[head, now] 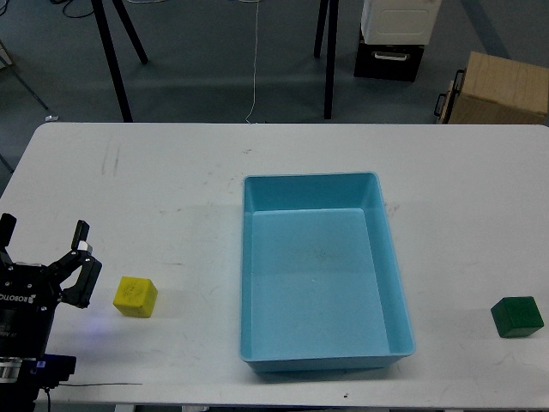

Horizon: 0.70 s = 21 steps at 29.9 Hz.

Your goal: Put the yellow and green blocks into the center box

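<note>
Light-blue tray (390, 283) sits mid-table with a bare bottom, so neither block is in yet and the whole job looks still ahead. The yellow block (135, 296) lies on the table left of the tray, just beside the left gripper (47, 257), whose jaws stand wide and hold nothing. The green block (517, 317) rests well to the right, near the table's edge. No right gripper shows

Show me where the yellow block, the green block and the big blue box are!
yellow block (135, 296): head view, on its top face.
green block (517, 316): head view, on its top face.
blue box (309, 180): head view, on its far rim.
</note>
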### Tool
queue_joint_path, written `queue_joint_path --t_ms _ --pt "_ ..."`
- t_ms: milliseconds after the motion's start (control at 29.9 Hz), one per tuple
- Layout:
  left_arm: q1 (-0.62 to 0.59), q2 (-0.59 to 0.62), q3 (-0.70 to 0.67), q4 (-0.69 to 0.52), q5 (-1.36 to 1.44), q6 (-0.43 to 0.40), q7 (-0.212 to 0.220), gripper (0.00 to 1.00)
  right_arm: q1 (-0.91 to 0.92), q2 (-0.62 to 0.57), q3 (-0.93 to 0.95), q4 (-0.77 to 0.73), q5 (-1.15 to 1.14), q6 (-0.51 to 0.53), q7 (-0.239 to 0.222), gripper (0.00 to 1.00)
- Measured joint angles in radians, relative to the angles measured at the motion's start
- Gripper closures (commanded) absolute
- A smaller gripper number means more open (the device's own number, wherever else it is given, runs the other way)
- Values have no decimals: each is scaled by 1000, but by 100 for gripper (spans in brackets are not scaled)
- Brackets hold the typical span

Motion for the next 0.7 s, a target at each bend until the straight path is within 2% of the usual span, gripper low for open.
queue_joint_path --t_ms 134,234,368,435,535,635,702 --pt "-6 -3 0 0 1 0 1 0 24 -145 -12 0 -26 0 -9 0" --pt "-12 -4 0 4 1 0 1 0 66 -274 -25 0 -104 -26 -51 0" --pt "-21 -4 1 15 1 0 1 0 146 -436 -90 1 -293 -132 -121 0" --pt "-31 -4 4 24 2 0 0 0 227 -507 -180 4 -447 -177 -149 0" --pt "-53 -4 45 39 3 0 -4 0 371 -568 -342 3 -650 -204 -166 0" --pt "-64 -4 76 45 3 0 -6 0 516 -608 -492 -16 -774 -211 -180 0" --pt "-67 -4 82 47 4 0 -7 0 616 -628 -598 -46 -817 -211 -210 0"
